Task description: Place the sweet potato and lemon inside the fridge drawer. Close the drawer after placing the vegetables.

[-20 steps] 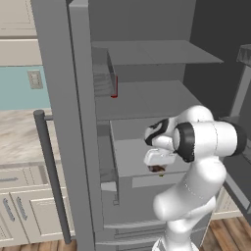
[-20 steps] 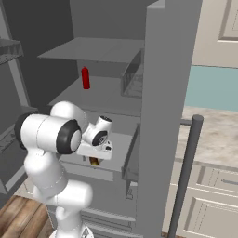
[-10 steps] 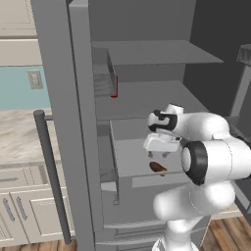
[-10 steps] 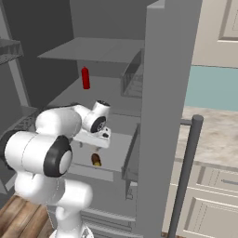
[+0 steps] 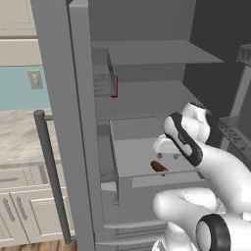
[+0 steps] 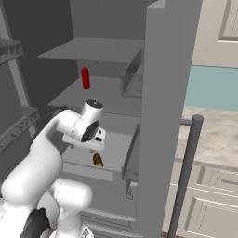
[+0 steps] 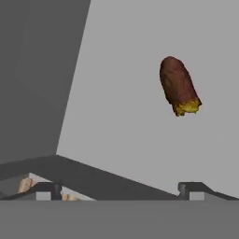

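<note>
Lying on the floor of the open fridge drawer [image 5: 132, 156], the sweet potato [image 7: 179, 86] sat upper right in the hand view, a yellow patch at its lower end. Below it, the gripper [image 7: 120, 189] was spread apart, holding nothing.

Open grey fridge [image 5: 147, 29] with dark interior, flat grey shelves [image 5: 157, 51] at two levels. Small red bottle [image 6: 85, 78] stands upright on the lower shelf, near a wire-look door bin [image 6: 132, 79]. Fridge door [image 6: 165, 116] swung open, long dark vertical handle [image 6: 183, 176] on it. Behind: teal backsplash wall [image 6: 211, 88] with a light switch plate [image 5: 35, 79], pale marbled countertop [image 5: 17, 135], cream cabinet drawers [image 5: 24, 211] with thin bar handles. Wood-plank floor [image 5: 29, 245] shows at the bottom edge. Even, flat lighting.
</note>
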Controlling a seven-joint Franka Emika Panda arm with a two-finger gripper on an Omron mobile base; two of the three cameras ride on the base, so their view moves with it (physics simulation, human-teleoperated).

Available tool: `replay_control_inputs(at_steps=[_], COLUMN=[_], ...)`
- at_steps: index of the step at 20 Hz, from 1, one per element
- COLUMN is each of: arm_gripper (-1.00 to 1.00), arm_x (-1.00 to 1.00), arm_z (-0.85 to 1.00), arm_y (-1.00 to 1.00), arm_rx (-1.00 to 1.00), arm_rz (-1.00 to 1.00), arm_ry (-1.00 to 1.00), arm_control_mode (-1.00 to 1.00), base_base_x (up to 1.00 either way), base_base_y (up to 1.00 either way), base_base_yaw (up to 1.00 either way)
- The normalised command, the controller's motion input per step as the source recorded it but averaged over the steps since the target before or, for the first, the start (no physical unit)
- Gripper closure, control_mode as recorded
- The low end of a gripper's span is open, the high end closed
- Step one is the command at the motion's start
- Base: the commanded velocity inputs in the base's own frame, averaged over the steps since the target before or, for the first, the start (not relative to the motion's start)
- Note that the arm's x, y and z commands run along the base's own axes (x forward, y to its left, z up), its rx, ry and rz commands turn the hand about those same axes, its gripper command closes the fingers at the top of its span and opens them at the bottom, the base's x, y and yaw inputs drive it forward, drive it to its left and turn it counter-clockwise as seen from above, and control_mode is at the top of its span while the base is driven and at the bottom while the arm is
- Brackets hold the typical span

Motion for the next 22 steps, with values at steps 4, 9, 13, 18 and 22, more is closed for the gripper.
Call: replay_control_inputs(at_steps=[4,9,13,18,22], arm_gripper=[-1.0,-1.0,-1.0,-1.0,-1.0], arm_x=[-0.55,-0.07,0.0,-0.03,-0.12], arm_z=[0.36,0.08,-0.01,-0.05,0.0], arm_y=[0.08,0.0,0.03,0.09,0.0], arm_rx=[-0.03,0.0,0.0,-0.04,-0.01], arm_rz=[-0.09,-0.02,0.0,0.0,0.0], arm_ry=[-0.09,-0.01,0.0,0.02,0.0], arm_control_mode=[-1.0,-1.0,-1.0,-1.0,1.0], base_base_x=[0.0,0.0,0.0,0.0,-0.67], base_base_y=[0.0,0.0,0.0,0.0,0.0], base_base_yaw=[0.0,0.0,0.0,0.0,0.0])
